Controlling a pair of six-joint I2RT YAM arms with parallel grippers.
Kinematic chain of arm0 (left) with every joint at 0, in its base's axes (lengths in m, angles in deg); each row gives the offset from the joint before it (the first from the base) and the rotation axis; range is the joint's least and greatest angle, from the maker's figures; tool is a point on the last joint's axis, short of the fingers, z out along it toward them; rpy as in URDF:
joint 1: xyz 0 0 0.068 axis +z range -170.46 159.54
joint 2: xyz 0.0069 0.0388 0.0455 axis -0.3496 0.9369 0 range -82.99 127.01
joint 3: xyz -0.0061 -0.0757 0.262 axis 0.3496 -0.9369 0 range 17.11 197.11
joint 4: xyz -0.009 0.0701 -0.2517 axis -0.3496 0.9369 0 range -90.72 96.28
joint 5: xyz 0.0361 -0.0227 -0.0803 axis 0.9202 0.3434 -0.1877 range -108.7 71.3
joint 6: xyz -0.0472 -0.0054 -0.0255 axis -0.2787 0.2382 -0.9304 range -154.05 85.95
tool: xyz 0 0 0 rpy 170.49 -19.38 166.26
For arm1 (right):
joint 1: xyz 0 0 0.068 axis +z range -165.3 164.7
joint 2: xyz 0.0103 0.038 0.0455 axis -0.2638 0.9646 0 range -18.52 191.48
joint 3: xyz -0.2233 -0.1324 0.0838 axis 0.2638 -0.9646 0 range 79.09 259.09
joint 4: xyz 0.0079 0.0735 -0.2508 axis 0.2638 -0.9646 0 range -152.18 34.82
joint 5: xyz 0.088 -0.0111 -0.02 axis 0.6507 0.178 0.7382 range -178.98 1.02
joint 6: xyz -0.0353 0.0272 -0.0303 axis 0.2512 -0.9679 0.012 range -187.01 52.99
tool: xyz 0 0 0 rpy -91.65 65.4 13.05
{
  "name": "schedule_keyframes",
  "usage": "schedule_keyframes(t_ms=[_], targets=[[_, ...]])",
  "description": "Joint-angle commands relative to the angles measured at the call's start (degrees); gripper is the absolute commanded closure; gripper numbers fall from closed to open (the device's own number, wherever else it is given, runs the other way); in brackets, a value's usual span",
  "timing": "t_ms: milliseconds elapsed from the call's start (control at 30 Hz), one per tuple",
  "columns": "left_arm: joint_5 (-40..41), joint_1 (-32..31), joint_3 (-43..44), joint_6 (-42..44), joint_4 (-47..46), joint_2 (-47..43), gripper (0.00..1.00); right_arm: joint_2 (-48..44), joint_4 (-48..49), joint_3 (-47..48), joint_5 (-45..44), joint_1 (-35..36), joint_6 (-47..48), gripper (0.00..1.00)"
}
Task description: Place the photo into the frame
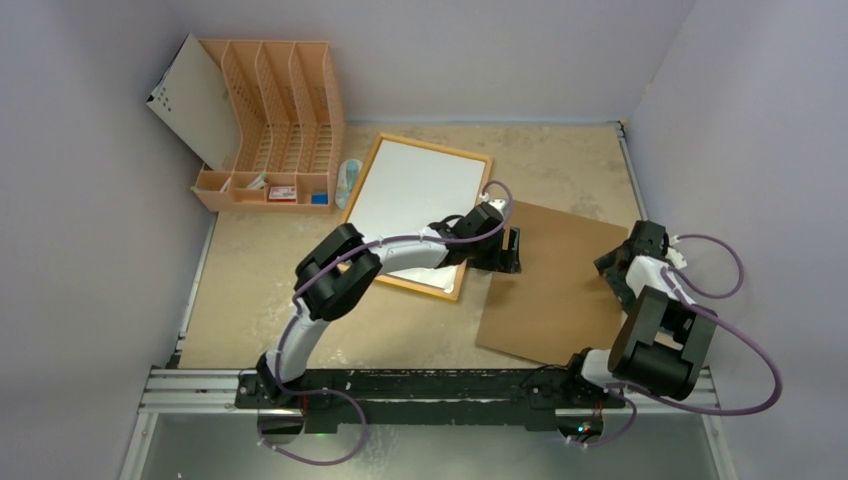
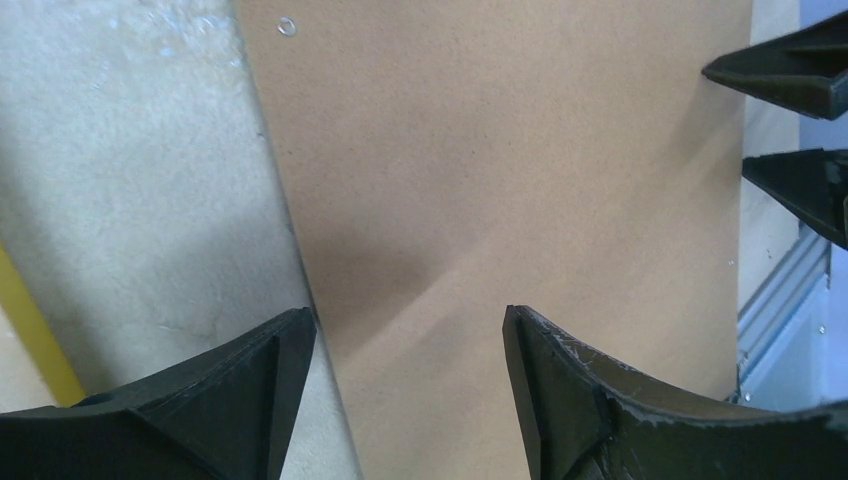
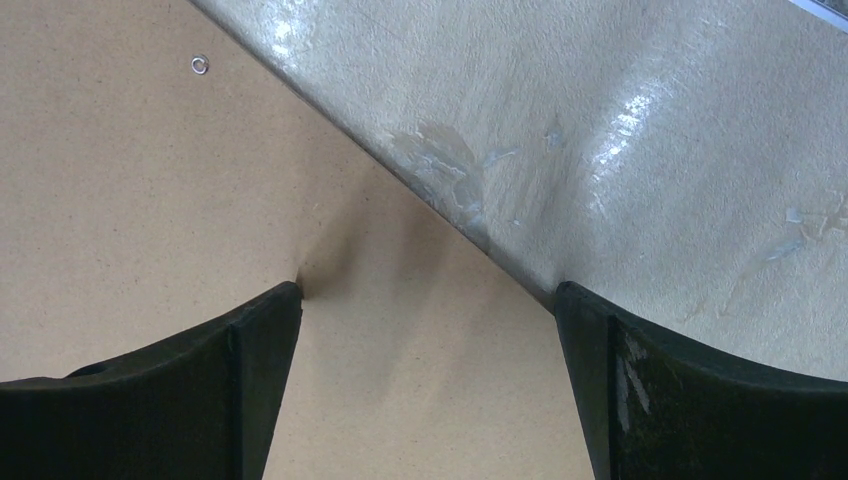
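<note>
You can't see the frame's [image 1: 435,146] near left corner, the left arm covers it. The photo [image 1: 410,190] lies inside the frame at table centre, white side up, print not showing. The file rack [image 1: 280,100] is far left; its front tray holds bits too small to ID. Left gripper [image 2: 410,320]: jaws apart, gripping nothing, astride the left edge of the backing board [image 2: 500,150]. Right gripper [image 3: 430,290]: same, at the board's right edge.

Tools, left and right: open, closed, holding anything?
Left tool: open, holding nothing, above the board.
Right tool: open, holding nothing, at the board's edge.
</note>
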Motion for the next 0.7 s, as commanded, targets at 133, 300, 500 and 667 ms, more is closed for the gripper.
schedule_keyframes(t_ms=[133, 300, 500, 667], targets=[[-11.49, -1.09, -2.4, -2.95, 5.21, 4.82, 0.33, -0.54, 1.57, -3.84, 11.25, -0.1, -0.01, 0.01], [-12.92, -1.11, -1.81, -1.26, 2.82, 1.78, 0.38, -0.33, 2.76, -5.52, 14.8, -0.12, -0.63, 0.01], [-12.4, -1.09, 0.9, 2.98, 4.17, -2.48, 0.41, -0.86, 4.51, -5.39, 16.94, -0.1, -0.43, 0.03], [-10.07, -1.09, 2.87, 5.83, 6.92, -5.38, 0.42, -2.48, 5.31, -6.29, 20.96, -0.1, -0.71, 0.04]])
